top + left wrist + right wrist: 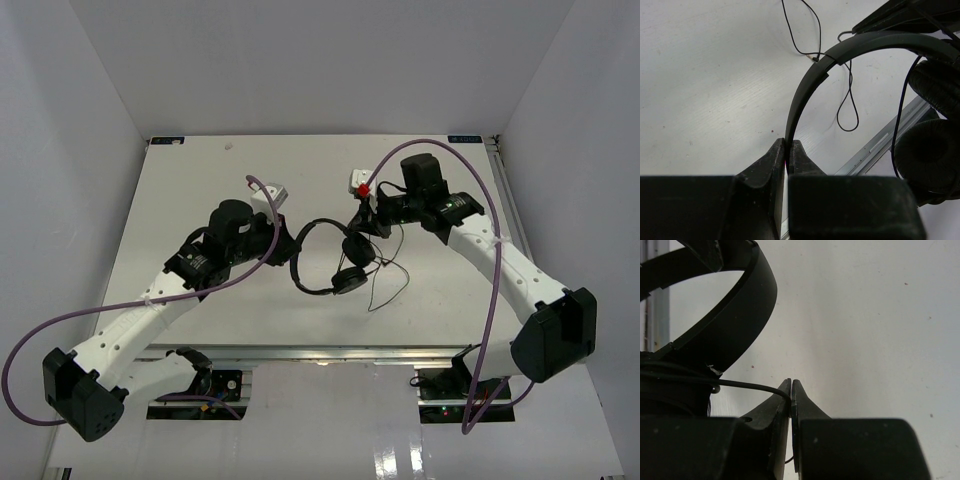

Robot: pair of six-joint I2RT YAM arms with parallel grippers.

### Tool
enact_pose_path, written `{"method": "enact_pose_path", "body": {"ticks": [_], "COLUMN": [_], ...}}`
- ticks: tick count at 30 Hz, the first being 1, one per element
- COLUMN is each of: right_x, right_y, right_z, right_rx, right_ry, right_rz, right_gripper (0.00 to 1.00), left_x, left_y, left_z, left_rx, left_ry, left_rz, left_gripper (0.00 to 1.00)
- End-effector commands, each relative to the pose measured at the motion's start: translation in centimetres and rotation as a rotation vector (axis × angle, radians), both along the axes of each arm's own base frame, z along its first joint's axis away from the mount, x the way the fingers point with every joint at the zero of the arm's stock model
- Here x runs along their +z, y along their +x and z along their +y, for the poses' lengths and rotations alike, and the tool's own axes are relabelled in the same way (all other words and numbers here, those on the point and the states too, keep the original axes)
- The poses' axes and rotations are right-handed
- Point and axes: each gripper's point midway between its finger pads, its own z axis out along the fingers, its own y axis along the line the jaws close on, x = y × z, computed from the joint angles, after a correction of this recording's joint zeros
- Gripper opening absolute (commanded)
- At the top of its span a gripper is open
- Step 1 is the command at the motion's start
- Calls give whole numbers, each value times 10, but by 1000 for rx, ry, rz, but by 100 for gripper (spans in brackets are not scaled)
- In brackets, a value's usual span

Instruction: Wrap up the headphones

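Note:
The black headphones (335, 258) are held above the table's middle, their two ear cups (352, 266) hanging together. My left gripper (287, 243) is shut on the thin headband (802, 87) at its left end. My right gripper (368, 215) is shut on the thin black cord (750, 386) close to the ear cups. The rest of the cord (385, 285) lies in loose loops on the table, also seen in the left wrist view (847, 107). The ear cups show at the right of the left wrist view (930, 150).
A small white camera with a red part (359, 184) is mounted on the right gripper. Another small white camera is mounted on the left gripper. Purple robot cables (480, 190) arc over both arms. The table's front metal edge (330, 352) is near.

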Motion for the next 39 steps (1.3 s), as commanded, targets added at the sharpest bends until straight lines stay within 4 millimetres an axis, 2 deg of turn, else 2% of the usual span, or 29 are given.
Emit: {"method": "enact_pose_path", "body": {"ticks": [1,9,13,16,17,19,24,25,30,32,33,39], "right_x": [13,11,10,6,3,-1,-10,-14,-33,-37,-37,-47], "right_y": [-14,-38,-43,-45,-45,-46,-51,-51,-59,-65,-68,-88], "right_z": [14,23,26,28,28,31,34,34,31,31,31,27], "right_rx": [63,141,164,184,183,203,249,254,285,290,300,304], "right_ry": [125,213,244,262,262,277,306,306,305,305,314,305], "right_rz": [111,257,298,314,323,338,318,312,296,314,307,323], "right_gripper": [8,12,17,24,24,28,32,32,29,28,25,17], "left_x": [58,75,86,102,101,115,138,139,181,185,195,212], "left_y": [-3,8,10,11,11,11,10,11,14,16,18,34], "left_z": [-7,2,4,2,2,1,-1,0,9,12,17,50], "left_rx": [-21,81,102,102,102,99,92,99,148,181,211,450], "left_ry": [-127,-141,-157,-175,-171,-191,-215,-208,-242,-247,-262,-306], "left_rz": [-91,-102,-112,-124,-119,-128,-139,-137,-195,-194,-206,-222], "left_gripper": [0,0,0,0,0,0,0,0,0,0,0,0]}}
